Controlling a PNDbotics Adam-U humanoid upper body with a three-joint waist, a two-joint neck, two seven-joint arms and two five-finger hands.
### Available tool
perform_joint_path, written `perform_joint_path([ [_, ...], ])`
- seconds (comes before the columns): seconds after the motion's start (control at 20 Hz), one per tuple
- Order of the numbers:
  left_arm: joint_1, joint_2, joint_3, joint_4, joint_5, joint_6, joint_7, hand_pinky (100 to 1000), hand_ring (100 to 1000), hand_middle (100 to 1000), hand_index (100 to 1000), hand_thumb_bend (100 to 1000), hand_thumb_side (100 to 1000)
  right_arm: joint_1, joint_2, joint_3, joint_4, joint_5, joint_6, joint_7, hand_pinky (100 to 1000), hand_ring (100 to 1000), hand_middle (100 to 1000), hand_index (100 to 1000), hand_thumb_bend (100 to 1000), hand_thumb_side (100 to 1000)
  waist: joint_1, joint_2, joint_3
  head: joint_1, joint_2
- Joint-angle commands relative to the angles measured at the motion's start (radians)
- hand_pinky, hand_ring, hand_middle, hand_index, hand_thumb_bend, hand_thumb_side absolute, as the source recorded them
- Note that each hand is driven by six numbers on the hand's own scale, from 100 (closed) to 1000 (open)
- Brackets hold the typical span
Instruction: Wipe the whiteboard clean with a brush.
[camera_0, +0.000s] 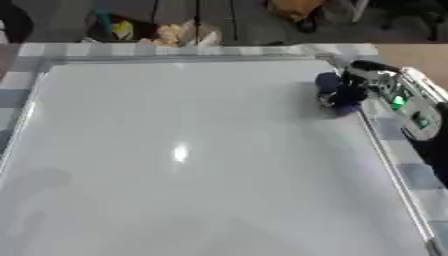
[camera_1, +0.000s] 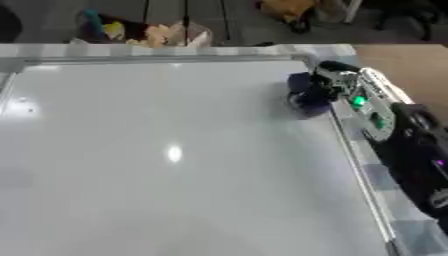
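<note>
Whiteboard work looks nearly finished: in the left eye view, your large white rectangular whiteboard (camera_0: 192, 160) with its thin metal frame shows no marks, only a ceiling-light glare near its middle. Your right hand (camera_0: 354, 87) sits at the board's far right edge, fingers curled round a small dark blue brush (camera_0: 337, 95) pressed to the surface there. In the right eye view, the same corner appears, the silver forearm with green lights (camera_1: 367, 107) lying along the frame over the checked cloth (camera_1: 372, 175). Your left hand shows nowhere. At most the strip beneath the brush remains.
</note>
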Motion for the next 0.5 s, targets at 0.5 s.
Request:
perform_joint_path([
  [0.5,-0.01,0.005,0.002,-0.018,0.005,0.003,0.001,385,584,541,720,127,981,-0.001,-0.029,0.009,-0.019,0.108,-0.046,0.015,572,620,400,341,100,498,0.003,-0.021,-0.003,0.001,-0.004],
])
